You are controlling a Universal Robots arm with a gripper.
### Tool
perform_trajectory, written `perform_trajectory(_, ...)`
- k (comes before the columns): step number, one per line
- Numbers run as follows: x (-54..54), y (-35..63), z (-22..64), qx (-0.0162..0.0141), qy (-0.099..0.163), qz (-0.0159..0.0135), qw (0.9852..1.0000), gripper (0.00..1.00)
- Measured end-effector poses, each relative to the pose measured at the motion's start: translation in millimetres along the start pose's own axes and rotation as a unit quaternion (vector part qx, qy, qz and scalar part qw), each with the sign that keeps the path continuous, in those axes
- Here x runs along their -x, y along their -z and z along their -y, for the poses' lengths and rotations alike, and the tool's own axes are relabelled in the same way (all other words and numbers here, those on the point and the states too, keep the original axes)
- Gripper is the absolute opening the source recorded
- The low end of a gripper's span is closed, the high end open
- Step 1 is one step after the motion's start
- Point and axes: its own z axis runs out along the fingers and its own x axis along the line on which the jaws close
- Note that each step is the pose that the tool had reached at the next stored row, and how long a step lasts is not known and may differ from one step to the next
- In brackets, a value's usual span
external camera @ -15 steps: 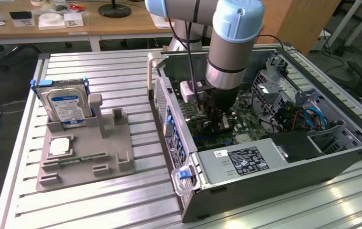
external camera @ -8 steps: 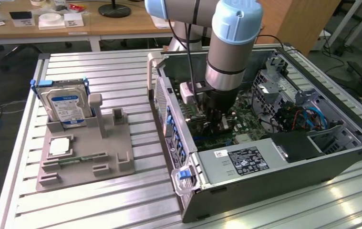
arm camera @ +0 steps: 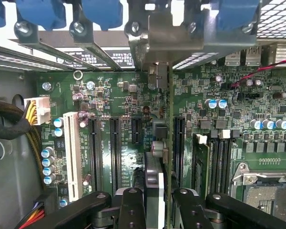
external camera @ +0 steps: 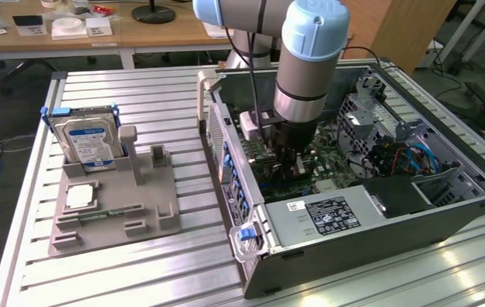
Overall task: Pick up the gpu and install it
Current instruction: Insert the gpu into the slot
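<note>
The gpu shows edge-on in the wrist view as a slim dark card with small parts along it. It stands upright over the green motherboard, between two black expansion slots. Its metal bracket reaches the slotted rear wall of the case. My gripper is shut on the card, one black finger on each side. In the exterior view the gripper is down inside the open computer case. Whether the card is seated in a slot cannot be told.
A silver hard drive stands in a grey fixture to the exterior view's left of the case, with a small square chip on it. Inside the case are the power supply, blue cables, a white connector and the CPU socket.
</note>
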Motion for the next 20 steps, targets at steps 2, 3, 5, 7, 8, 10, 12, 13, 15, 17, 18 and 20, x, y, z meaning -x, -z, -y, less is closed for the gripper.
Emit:
perform_trajectory(2,0.4,-0.5,-1.6,-0.0025,0.000,0.0000,1.0000,0.28)
perform_trajectory(3,0.5,-1.2,-2.3,-0.0033,0.000,-0.0002,1.0000,0.28)
perform_trajectory(5,0.5,-4.5,-3.4,-0.0031,0.000,-0.0005,1.0000,0.28)
perform_trajectory(7,0.6,-7.6,-3.7,-0.0029,0.000,-0.0001,1.0000,0.28)
perform_trajectory(8,0.6,-7.8,-3.7,-0.0030,0.000,-0.0001,1.0000,0.28)
perform_trajectory(10,0.7,-7.9,-3.6,-0.0030,0.000,0.0001,1.0000,0.28)
perform_trajectory(12,0.7,-8.0,-3.6,-0.0031,0.000,0.0002,1.0000,0.28)
perform_trajectory(13,0.7,-8.0,-3.6,-0.0031,0.000,0.0002,1.0000,0.28)
perform_trajectory(15,0.7,-7.4,-3.6,-0.0031,0.000,0.0003,1.0000,0.28)
perform_trajectory(17,1.2,-3.7,-3.1,-0.0040,0.000,0.0019,1.0000,0.29)
perform_trajectory(18,1.4,-0.5,-2.8,-0.0039,0.000,0.0019,1.0000,0.29)
perform_trajectory(20,1.0,3.2,-2.6,-0.0035,0.000,0.0005,1.0000,0.33)
